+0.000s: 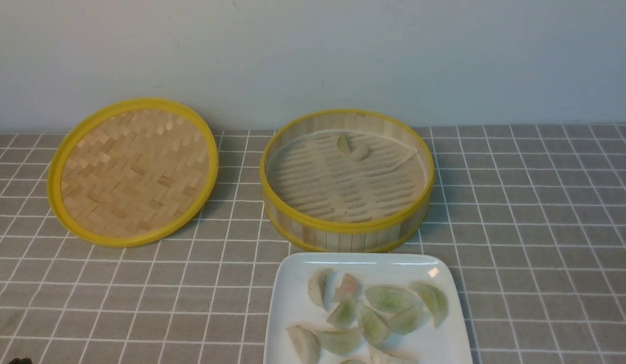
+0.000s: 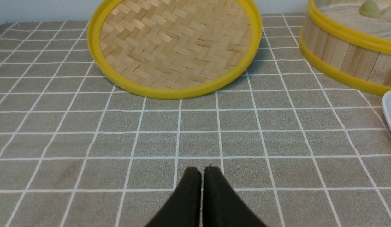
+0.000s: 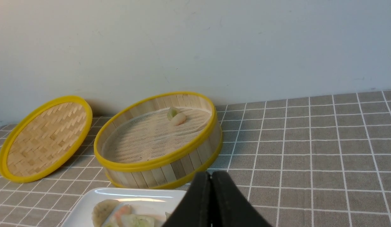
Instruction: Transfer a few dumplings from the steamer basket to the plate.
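My left claw (image 2: 202,171) is pinched tight, the two black fingers pressed flat together with nothing between them, hanging over bare grey checked tablecloth (image 2: 195,142). My right claw (image 3: 211,176) is the same: jaws closed on themselves, empty, poised over the cloth near the plate's corner and just in front of the steamer basket.

Beyond my left claw lies the woven lid (image 2: 174,44), flat side showing, its far edge propped against the wall (image 1: 313,55). To its right stands the steamer basket (image 1: 347,228), upright on the cloth, well apart from the lid. Inside it, toward the back wall, two dumplings (image 1: 352,147) sit touching each other, one greenish and one pale; the rest of the lined floor shows only slats.

Just in front of the basket, almost touching its near rim, is the white plate (image 1: 292,303). On it a cluster of dumplings (image 1: 378,316) lies crowded together, mostly pale green, a couple whitish-pink, several overlapping.
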`<action>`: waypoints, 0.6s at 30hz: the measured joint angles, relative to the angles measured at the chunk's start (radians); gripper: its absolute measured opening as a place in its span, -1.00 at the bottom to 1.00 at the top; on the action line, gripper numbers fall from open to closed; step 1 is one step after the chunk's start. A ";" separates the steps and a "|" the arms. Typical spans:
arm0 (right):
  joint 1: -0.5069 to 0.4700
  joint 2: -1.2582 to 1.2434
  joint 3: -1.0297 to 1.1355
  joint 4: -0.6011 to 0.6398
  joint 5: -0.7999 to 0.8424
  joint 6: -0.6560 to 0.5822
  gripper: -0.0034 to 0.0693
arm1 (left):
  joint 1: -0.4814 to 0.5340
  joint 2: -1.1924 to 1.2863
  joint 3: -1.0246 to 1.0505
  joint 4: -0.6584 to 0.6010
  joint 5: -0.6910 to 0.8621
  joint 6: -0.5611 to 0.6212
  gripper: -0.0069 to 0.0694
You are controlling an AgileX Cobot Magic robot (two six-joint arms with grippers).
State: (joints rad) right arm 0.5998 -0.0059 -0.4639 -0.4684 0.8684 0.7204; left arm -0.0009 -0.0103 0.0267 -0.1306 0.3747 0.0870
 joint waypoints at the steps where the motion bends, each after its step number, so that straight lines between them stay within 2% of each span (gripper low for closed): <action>1: 0.000 0.000 0.000 0.000 0.000 0.000 -0.95 | 0.001 0.000 0.000 0.000 0.000 0.000 -0.83; 18: 0.000 0.000 0.000 0.000 0.000 0.000 -0.95 | 0.001 0.000 0.000 0.000 0.000 -0.011 -0.83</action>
State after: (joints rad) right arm 0.5998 -0.0059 -0.4639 -0.4684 0.8684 0.7204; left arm 0.0006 -0.0103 0.0267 -0.1306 0.3747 0.0764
